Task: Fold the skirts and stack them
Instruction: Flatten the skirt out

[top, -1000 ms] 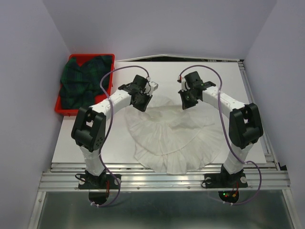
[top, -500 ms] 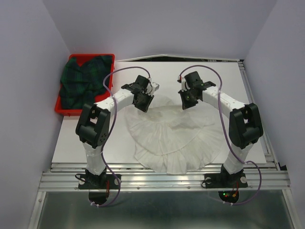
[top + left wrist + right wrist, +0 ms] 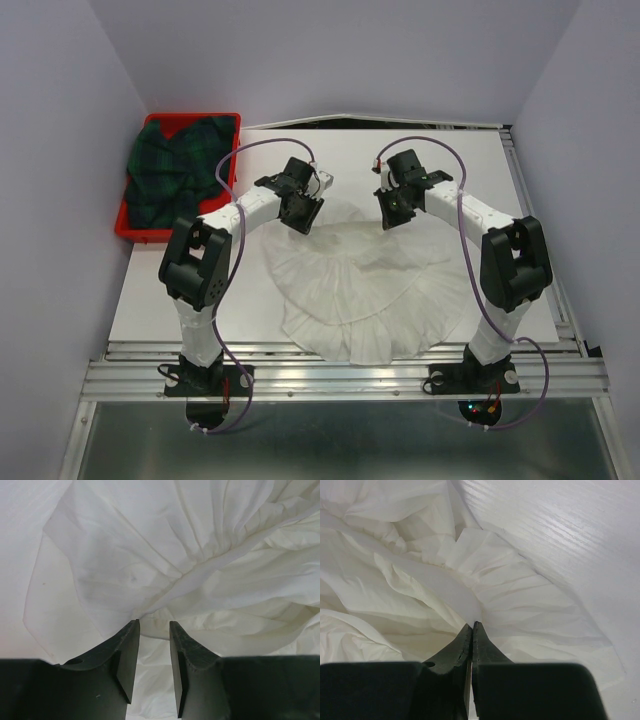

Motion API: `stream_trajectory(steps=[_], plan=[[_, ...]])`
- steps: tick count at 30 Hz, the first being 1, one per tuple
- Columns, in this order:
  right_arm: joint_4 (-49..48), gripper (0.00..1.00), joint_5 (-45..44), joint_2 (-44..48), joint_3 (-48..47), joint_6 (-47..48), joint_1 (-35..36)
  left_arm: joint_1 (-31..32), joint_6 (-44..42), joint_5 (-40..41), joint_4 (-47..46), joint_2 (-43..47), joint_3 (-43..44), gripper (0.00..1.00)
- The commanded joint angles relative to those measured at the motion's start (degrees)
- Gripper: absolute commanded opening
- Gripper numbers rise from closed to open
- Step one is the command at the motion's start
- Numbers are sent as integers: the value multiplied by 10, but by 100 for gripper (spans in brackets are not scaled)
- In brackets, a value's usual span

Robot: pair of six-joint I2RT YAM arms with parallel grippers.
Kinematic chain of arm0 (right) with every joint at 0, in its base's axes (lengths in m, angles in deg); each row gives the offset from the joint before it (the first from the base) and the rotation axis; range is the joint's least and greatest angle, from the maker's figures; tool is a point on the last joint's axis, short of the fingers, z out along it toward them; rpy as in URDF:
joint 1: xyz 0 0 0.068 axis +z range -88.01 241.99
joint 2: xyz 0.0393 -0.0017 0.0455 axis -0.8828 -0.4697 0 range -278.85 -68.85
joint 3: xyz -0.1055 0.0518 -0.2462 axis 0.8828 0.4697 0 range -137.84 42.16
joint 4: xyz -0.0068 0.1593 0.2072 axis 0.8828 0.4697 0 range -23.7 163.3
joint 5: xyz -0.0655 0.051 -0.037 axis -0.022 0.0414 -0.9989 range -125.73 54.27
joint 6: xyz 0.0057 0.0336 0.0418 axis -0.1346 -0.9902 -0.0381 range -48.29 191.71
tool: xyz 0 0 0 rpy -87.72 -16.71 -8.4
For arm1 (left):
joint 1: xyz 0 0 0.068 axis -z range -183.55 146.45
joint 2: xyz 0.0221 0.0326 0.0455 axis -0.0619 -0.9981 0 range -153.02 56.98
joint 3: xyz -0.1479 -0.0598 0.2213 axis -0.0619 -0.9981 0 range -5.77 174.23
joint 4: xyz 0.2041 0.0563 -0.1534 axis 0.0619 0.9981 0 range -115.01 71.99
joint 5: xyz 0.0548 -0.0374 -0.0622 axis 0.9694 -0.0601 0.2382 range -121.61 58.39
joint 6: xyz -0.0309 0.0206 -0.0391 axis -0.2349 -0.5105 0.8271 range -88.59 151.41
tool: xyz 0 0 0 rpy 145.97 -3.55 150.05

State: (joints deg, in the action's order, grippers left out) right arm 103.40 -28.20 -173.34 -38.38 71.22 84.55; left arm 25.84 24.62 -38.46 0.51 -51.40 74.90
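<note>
Top external: at the white skirt's (image 3: pixel 360 290) far edge your left pincer (image 3: pixel 299 224) gapes, right pincer (image 3: pixel 388 220) closed, perhaps nipping cloth to fold.

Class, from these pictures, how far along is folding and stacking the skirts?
Nothing is folded: the white skirt lies spread. In hand: right gripper pinches its far edge, left gripper open over it. Left: fold both, including the plaid skirt bunched in the tray, and stack.
</note>
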Motion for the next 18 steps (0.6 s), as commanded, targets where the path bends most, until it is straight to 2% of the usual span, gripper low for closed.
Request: stream_trajectory(steps=[1,9,14,18], plan=[[-3,1,2,25,-4,-1,4,-4,4,19,-2,27,-6,42],[-2,1,0,24,-3,-2,4,-5,3,21,-11,47,-31,42],[-3,1,5,22,-5,-2,4,-5,5,4,-9,25,-28,42],[-2,1,0,27,-2,-2,4,-5,10,21,-10,15,-24,42]])
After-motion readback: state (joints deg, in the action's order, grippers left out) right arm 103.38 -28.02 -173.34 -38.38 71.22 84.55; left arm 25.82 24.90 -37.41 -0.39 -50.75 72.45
